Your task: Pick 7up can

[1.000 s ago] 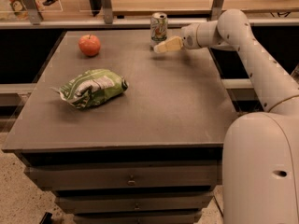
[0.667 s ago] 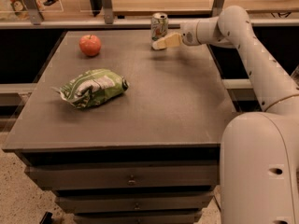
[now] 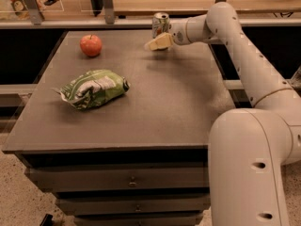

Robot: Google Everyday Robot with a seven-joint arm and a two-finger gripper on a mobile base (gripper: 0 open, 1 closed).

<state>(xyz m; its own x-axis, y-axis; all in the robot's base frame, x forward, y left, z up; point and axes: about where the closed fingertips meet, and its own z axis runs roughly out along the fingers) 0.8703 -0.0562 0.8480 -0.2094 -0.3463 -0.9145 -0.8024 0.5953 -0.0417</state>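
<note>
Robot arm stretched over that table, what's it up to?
A one-armed white robot is going for the 7up can, which stands at the far edge of the grey table. The arm is stretched across the table's right side, and its gripper sits right at the lower part of the can. Whether it has a grip on the can cannot be told from this view. A red apple at the far left and a green-and-white chip bag nearer the front lie untouched.
</note>
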